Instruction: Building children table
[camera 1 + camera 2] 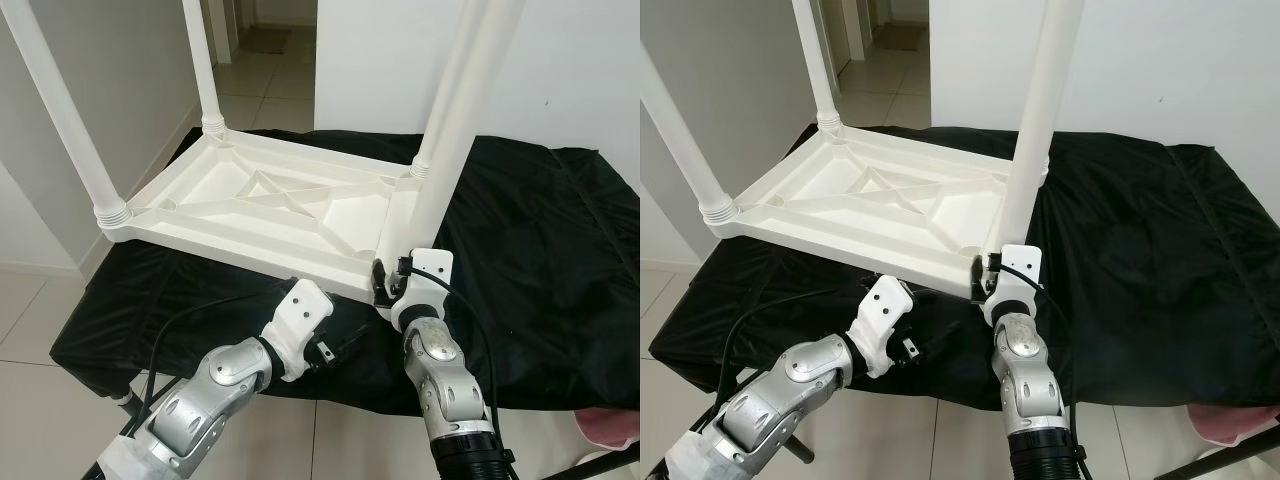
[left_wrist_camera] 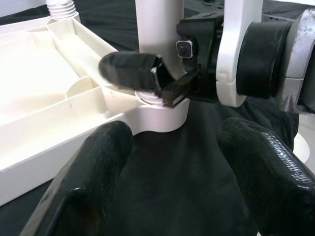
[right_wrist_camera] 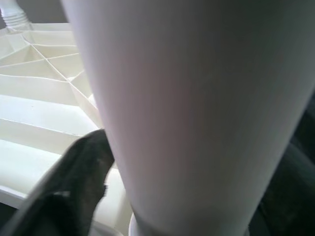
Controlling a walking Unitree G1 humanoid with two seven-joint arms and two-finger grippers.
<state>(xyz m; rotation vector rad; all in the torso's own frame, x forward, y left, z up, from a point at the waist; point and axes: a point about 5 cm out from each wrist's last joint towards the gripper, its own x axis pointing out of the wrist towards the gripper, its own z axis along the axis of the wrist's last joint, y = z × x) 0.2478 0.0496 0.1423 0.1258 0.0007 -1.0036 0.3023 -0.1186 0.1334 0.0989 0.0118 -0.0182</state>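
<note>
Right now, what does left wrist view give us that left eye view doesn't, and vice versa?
Left wrist view: a close look at the right gripper clamped on the white plastic table leg just above its corner socket, with the left gripper open nearby. Left eye view: the whole upturned white plastic tabletop, four legs up, on the black cloth. Both share that near-right leg, the right gripper, tabletop and cloth.

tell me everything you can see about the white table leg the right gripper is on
The leg is a smooth white tube, plastic by its look, running up out of frame. It stands nearly upright, leaning slightly, its foot in the near right corner socket of the upturned tabletop, which lies on a black cloth. The right gripper is shut on it just above the socket, one black finger across its front. The left gripper is open close by, not touching it.
</note>
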